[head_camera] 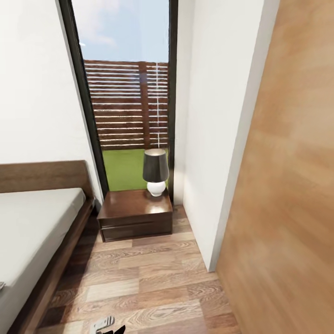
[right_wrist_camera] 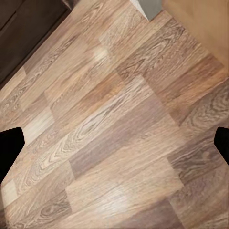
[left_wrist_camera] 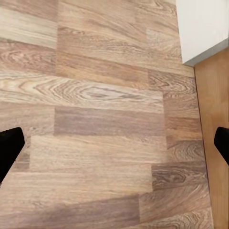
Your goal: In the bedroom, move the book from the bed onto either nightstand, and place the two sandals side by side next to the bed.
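The bed (head_camera: 32, 222), with its grey mattress and dark brown frame, lies at the left of the head view. Past its headboard stands the nightstand (head_camera: 134, 214), a low dark-brown cabinet with one drawer under the tall window (head_camera: 125, 106). The book and the sandals are out of view. A grey corner of something (head_camera: 2, 285) lies on the mattress at the picture's edge, too small to identify. My left gripper (left_wrist_camera: 114, 145) is open over bare wood-plank floor. My right gripper (right_wrist_camera: 114, 143) is open over the floor too, near a piece of dark brown furniture (right_wrist_camera: 24, 28).
A lamp (head_camera: 155, 171) with a dark shade and white base stands on the nightstand's right rear part. A white wall (head_camera: 218, 139) and a light wooden panel (head_camera: 287, 195) close the right side. A strip of plank floor (head_camera: 144, 278) runs between bed and wall.
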Tool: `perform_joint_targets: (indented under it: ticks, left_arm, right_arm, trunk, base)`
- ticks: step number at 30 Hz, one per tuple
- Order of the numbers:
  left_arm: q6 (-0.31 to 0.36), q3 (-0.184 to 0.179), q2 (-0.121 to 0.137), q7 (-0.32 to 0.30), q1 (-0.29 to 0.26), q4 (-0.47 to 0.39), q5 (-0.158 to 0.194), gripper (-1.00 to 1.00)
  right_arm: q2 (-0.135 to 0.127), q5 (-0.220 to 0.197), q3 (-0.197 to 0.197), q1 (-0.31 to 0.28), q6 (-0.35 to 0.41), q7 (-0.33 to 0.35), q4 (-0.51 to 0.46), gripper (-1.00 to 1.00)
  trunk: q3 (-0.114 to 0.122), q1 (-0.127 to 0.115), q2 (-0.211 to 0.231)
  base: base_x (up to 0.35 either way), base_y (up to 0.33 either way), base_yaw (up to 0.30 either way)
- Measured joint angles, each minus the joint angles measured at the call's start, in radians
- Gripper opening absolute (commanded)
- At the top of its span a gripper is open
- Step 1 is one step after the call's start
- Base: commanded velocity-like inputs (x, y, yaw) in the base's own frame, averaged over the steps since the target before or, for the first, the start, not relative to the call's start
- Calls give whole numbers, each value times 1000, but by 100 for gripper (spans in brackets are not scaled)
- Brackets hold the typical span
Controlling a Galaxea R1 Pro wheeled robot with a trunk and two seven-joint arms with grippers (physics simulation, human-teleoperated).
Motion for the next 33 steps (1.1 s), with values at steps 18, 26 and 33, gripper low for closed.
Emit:
perform_joint_targets:
  ticks: [18, 26, 33]
  left_arm:
    - [0, 1, 0, 0, 0, 0, 0, 100]
    - [0, 0, 0, 0, 0, 0, 0, 100]
    - [0, 1, 0, 0, 0, 0, 0, 100]
  right_arm:
    - [0, 0, 1, 0, 0, 0, 0, 100]
    - [0, 0, 0, 0, 0, 0, 0, 100]
    - [0, 0, 0, 0, 0, 0, 0, 100]
  trunk:
    - [0, 0, 0]
    - [0, 1, 0]
    - [-3, 1, 0]
  base:
    - [236, 0, 146]
    - [12, 0, 93]
    - [10, 0, 252]
